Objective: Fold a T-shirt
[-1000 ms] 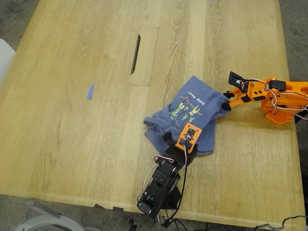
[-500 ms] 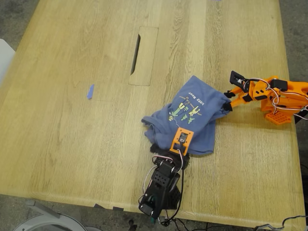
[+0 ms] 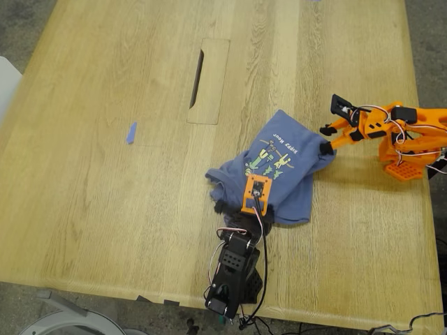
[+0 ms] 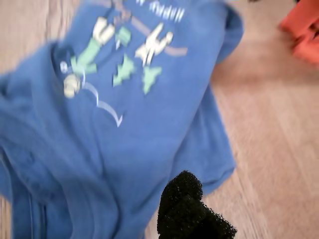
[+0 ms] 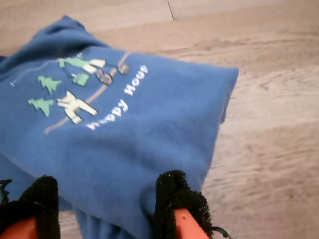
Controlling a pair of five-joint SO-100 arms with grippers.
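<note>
A pale wooden table [image 3: 105, 209] with a cable slot [image 3: 198, 78] fills the exterior view. The T-shirt [image 3: 276, 178] lies bunched, print side up, toward that view's right, between the two arms; a small blue scrap [image 3: 130, 132] sits well apart to the left. The second gripper [image 5: 107, 199], reaching in from the exterior view's right, has its two padded fingers [image 5: 174, 191] spread with a fold of shirt edge between them; whether they pinch it cannot be told. The first gripper [image 3: 234, 209] hovers over the shirt's near hem; only one dark pad [image 4: 182, 199] shows, so its opening cannot be told. Judged risks: a shallow bite could let the edge slip; pulling the bunched layers together would drag the shirt rather than spread it, leaving creases under any fold.
</note>
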